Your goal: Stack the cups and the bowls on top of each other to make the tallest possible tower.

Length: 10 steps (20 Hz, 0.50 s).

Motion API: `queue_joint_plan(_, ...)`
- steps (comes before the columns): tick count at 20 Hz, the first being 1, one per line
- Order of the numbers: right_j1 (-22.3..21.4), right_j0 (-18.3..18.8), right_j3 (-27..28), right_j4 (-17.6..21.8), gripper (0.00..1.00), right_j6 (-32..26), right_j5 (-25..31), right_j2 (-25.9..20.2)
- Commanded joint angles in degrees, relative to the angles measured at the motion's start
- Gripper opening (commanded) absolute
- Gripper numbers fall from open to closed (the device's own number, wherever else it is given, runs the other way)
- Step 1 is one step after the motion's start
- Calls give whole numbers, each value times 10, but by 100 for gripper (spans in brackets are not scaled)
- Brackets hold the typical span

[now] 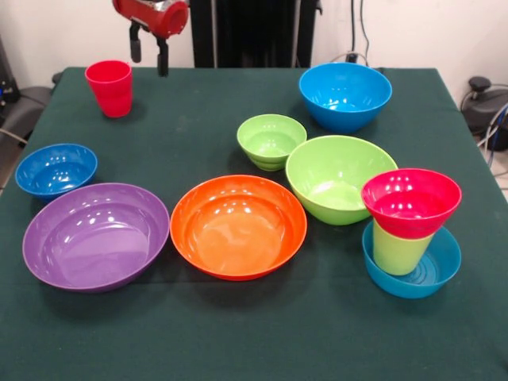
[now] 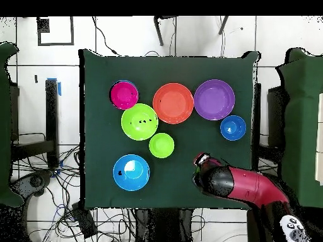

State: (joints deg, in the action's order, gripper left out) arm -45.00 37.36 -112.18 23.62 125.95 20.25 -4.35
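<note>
A red tumbler (image 1: 109, 87) stands alone at the table's far left in the front view. My gripper (image 1: 148, 51) hangs open and empty just to the right of it, fingertips level with its rim. At the near right a red bowl (image 1: 411, 202) sits on a lime-green tumbler (image 1: 399, 251), which stands in a teal-blue bowl (image 1: 416, 274). From overhead this stack (image 2: 123, 94) shows as the red bowl with a blue rim. A small dark-blue bowl (image 1: 55, 168) sits at the left. In the overhead view the arm (image 2: 243, 186) covers the red tumbler.
A purple bowl (image 1: 95, 236), an orange bowl (image 1: 238, 226) and a large lime bowl (image 1: 333, 178) line the table's middle. A small ribbed lime bowl (image 1: 271, 140) and a large blue bowl (image 1: 345, 95) stand farther back.
</note>
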Motion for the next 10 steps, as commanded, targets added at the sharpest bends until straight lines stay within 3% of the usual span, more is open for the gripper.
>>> queue_joint_plan(1,24,17,-13,73,100,-130,43,-91)
queue_joint_plan(6,50,27,8,118,100,-121,27,-84)
queue_joint_plan(10,43,49,5,134,100,-133,40,-97)
